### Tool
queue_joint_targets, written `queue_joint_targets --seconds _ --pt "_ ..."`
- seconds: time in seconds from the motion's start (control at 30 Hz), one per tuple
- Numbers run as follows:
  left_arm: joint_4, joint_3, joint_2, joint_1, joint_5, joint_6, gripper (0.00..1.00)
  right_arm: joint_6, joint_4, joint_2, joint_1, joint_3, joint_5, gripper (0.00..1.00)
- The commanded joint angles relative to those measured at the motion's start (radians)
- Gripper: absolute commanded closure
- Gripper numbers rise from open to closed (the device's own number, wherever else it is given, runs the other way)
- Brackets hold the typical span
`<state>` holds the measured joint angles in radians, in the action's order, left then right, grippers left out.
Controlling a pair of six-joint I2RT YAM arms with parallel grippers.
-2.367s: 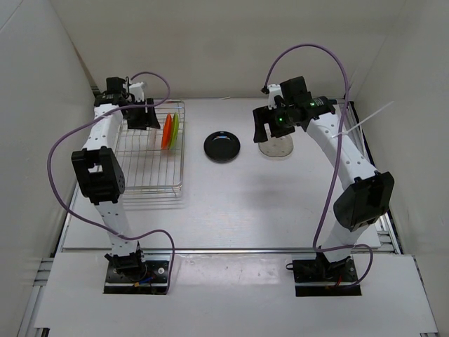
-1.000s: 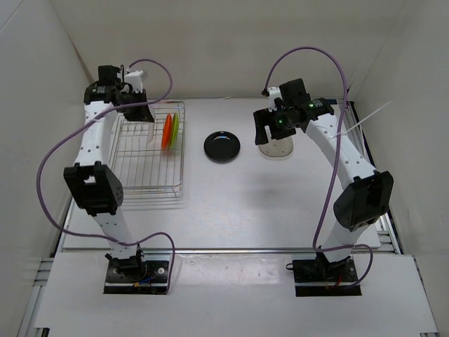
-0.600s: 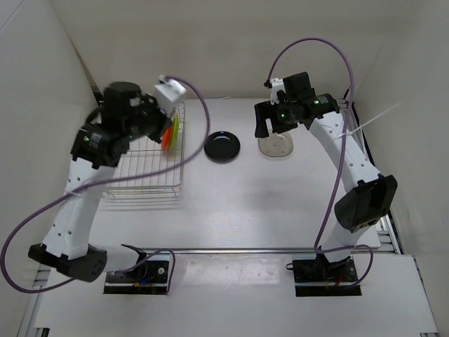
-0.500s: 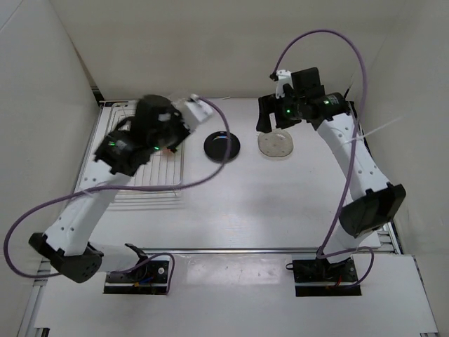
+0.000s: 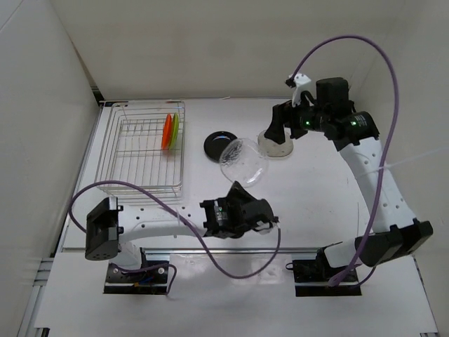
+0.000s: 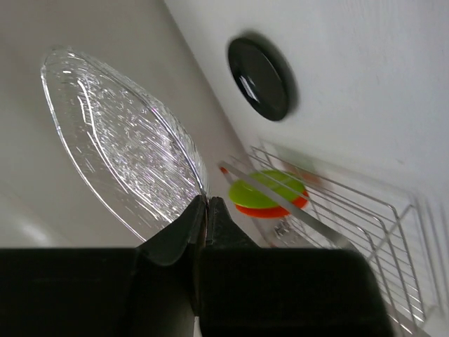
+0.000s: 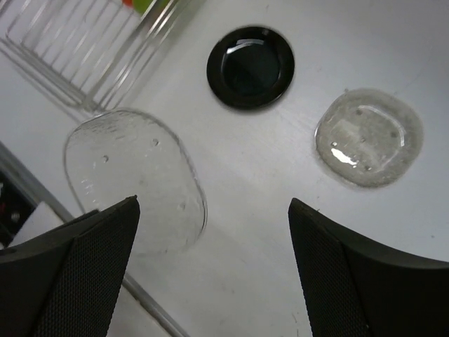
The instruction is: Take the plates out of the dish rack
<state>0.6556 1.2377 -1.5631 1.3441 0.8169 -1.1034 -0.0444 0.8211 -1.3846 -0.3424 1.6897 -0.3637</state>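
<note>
My left gripper (image 5: pixel 237 189) is shut on the lower rim of a clear plate (image 5: pixel 242 160), held up at a tilt over the table's front middle; in the left wrist view its fingers (image 6: pixel 214 217) pinch that plate (image 6: pixel 119 140). A second clear plate (image 5: pixel 275 145) and a black plate (image 5: pixel 222 145) lie flat on the table. The orange plate (image 5: pixel 166 132) and lime green plate (image 5: pixel 175 126) stand in the dish rack (image 5: pixel 140 184) at back left. My right gripper (image 5: pixel 275 130) hangs open above the lying clear plate (image 7: pixel 370 137), with nothing between its fingers (image 7: pixel 70 274).
The left arm lies low along the table's near edge, its purple cable looping in front. The right arm reaches in from the right side. White walls close in the table on the left, back and right.
My left arm has swung from the back of the rack down to the front middle, carrying the clear plate. The right gripper has risen and shifted right, above the lying clear plate.
</note>
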Motion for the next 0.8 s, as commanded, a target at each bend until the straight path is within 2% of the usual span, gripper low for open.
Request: queue_joint_targets --seconds 0.0,0.17,0.27,0.3,0.4,0.53,0.63,0.7,0.77 --pt "-0.063 0.088 0.015 0.105 0.102 -0.073 0.89 -0.1 0.045 -0.016 -0.001 -0.024 -0.122 0.11" --pt "-0.051 0.112 -0.006 0.125 0.113 -0.055 0.89 -0.14 0.084 -0.016 -0.012 -0.024 -0.123 0.14" --pt "-0.042 0.124 -0.017 0.125 0.113 -0.046 0.89 -0.149 0.084 -0.016 -0.043 -0.036 -0.077 0.26" --pt "-0.042 0.137 -0.017 0.125 0.113 -0.046 0.89 -0.149 0.084 -0.016 -0.043 -0.048 -0.063 0.38" --pt "-0.042 0.147 -0.028 0.125 0.113 -0.046 0.89 -0.138 0.073 -0.016 -0.043 -0.07 -0.063 0.53" --pt "-0.042 0.157 -0.037 0.107 0.113 -0.046 0.89 -0.138 0.073 -0.016 -0.043 -0.091 -0.072 0.61" --pt "-0.053 0.166 -0.037 0.098 0.113 -0.046 0.89 -0.138 0.073 -0.016 -0.043 -0.091 -0.086 0.62" --pt "-0.062 0.166 -0.037 0.078 0.113 -0.046 0.89 -0.138 0.073 -0.005 -0.043 -0.101 -0.095 0.71" --pt "-0.062 0.175 -0.046 0.069 0.113 -0.046 0.89 -0.138 0.073 -0.005 -0.043 -0.101 -0.095 0.85"
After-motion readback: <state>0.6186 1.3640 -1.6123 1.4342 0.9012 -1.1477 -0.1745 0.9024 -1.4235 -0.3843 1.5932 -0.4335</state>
